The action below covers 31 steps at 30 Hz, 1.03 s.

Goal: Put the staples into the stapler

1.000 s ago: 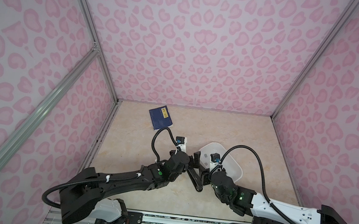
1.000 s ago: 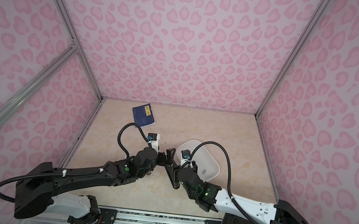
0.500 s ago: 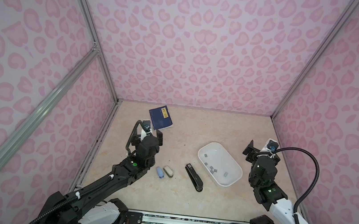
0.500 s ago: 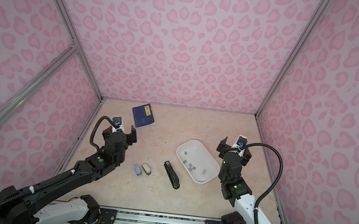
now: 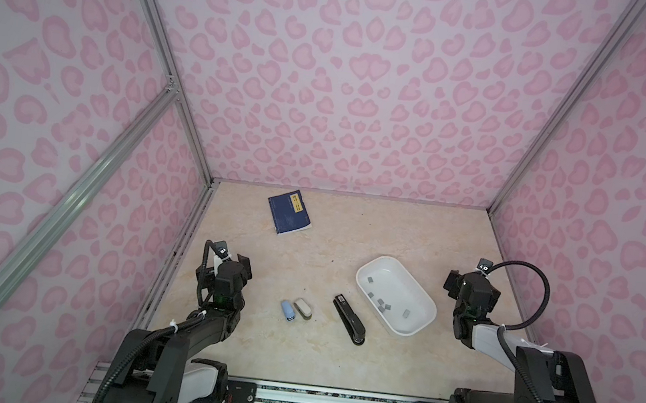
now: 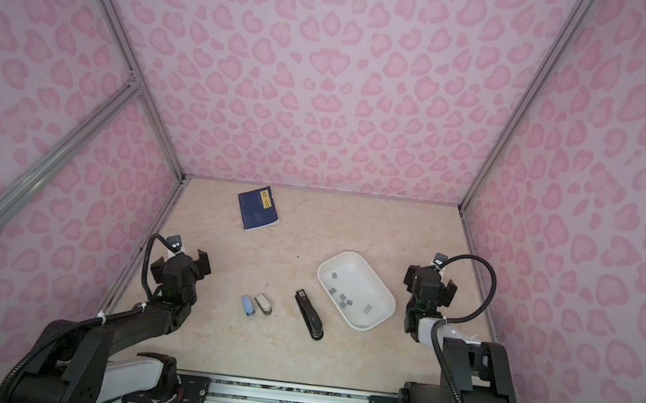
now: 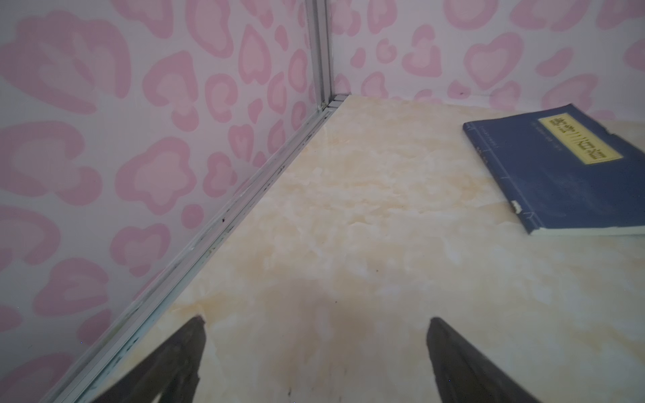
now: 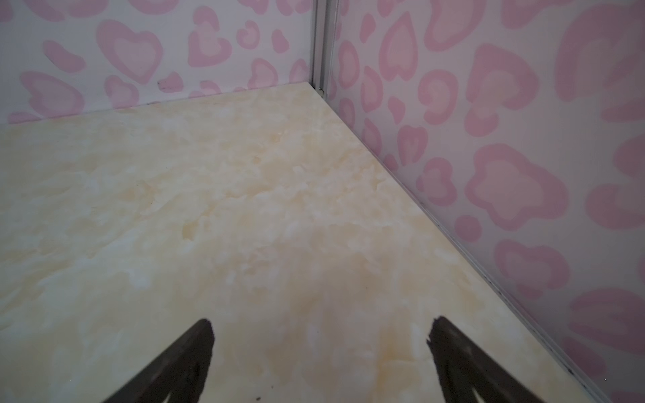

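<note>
Handling: staples [image 5: 384, 304] judged light, tiny, slick, and brittle along the joins; pinch 1 block gently across its long sides.
Location: several blocks loose in white tray [image 5: 401, 285], just beside black stapler [image 5: 348, 318], which lies closed on the surface [image 5: 314, 360].
Left pincer [image 7: 316, 322]: wide, empty, near left wall.
Right pincer [image 8: 321, 322]: wide, empty, near right wall.
Edges: tray wall blocks a low approach; descend from above.
Room: centre open; small blue object [image 5: 288, 310] and small beige object [image 5: 303, 307] lie left of the stapler.
</note>
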Motion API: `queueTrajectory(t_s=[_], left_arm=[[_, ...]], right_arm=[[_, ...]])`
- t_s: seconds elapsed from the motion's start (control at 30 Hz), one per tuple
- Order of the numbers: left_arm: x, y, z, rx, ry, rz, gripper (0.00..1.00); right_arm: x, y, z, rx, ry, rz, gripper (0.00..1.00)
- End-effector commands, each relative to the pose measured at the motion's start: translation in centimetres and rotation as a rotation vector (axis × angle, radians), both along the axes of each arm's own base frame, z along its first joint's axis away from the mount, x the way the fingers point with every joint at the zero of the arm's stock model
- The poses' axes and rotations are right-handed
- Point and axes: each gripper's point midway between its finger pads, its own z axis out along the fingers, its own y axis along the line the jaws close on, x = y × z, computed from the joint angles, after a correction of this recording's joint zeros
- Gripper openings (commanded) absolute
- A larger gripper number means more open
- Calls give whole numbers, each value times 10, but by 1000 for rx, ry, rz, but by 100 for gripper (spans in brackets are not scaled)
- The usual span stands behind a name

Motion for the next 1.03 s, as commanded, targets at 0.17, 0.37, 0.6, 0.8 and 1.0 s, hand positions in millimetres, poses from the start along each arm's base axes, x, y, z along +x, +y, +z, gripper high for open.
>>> queueTrajectory(t_s=[0.17,0.37,0.6,0.8,1.0], left_arm=[[52,-35,3,-63,-90,-299,98],[52,-29,1,-87,-78,-277,98],[52,-28,2,-86,-80,-276,98],[52,-28,2,-86,-80,-277,98],[52,-28,2,-86,-80,-277,98]], right_arm=[[27,37,-1,17,-80,231,98],[22,40,-5,-7,-111,243,98],[21,41,-5,-14,-106,243,98],[21,42,-5,-17,-103,246,98],[25,44,-7,-12,-86,257,98]])
